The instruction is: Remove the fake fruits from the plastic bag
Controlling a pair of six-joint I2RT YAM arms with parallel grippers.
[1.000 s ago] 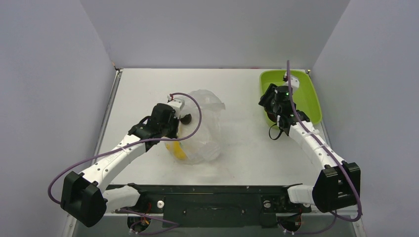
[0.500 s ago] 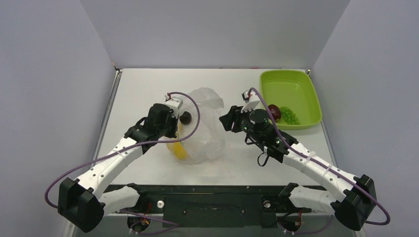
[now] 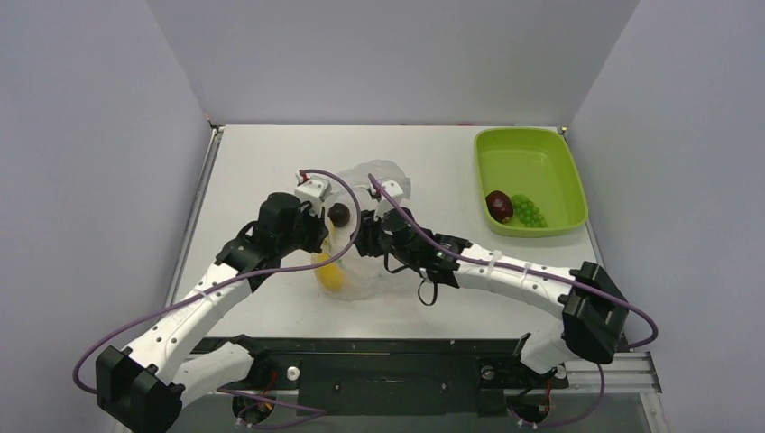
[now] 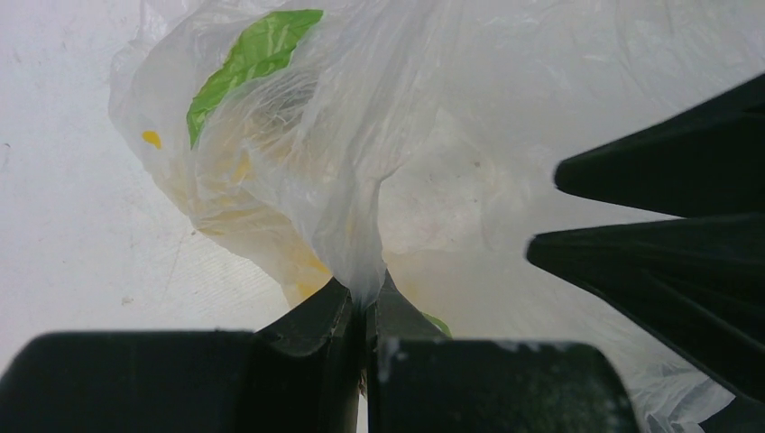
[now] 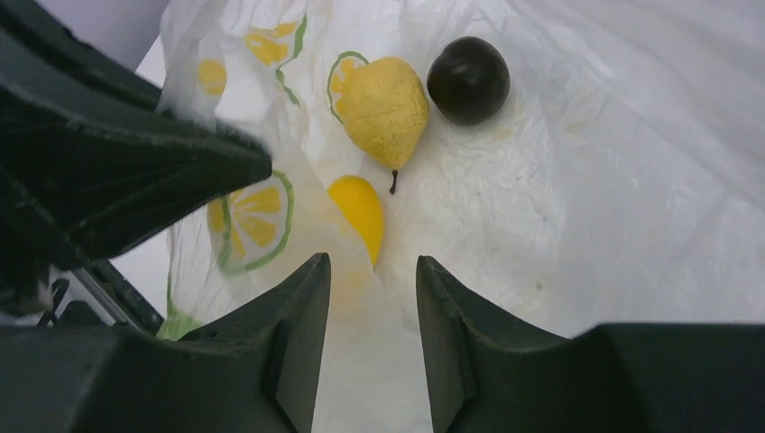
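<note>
Gaping inside the plastic bag [image 5: 577,225], the right gripper [image 5: 372,263] had a small yellow fruit [image 5: 358,206] just ahead of its fingers, lying lengthwise toward their gap. A yellow pear [image 5: 383,104] and a dark plum [image 5: 468,79] lay beyond it. The left gripper [image 4: 365,302] pinched the bag's film.

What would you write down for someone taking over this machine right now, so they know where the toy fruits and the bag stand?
Left gripper: shut, pinching a fold of the plastic bag.
Right gripper: open and empty, pointed into the bag just above the fruits.
Done: a dark red fruit and green grapes lie in the lime-green tray.
Left to do: a yellow pear, a dark round fruit and a small yellow fruit lie in the bag. The small yellow one is nearest the open gripper, so it looks like the likely next pick.
</note>
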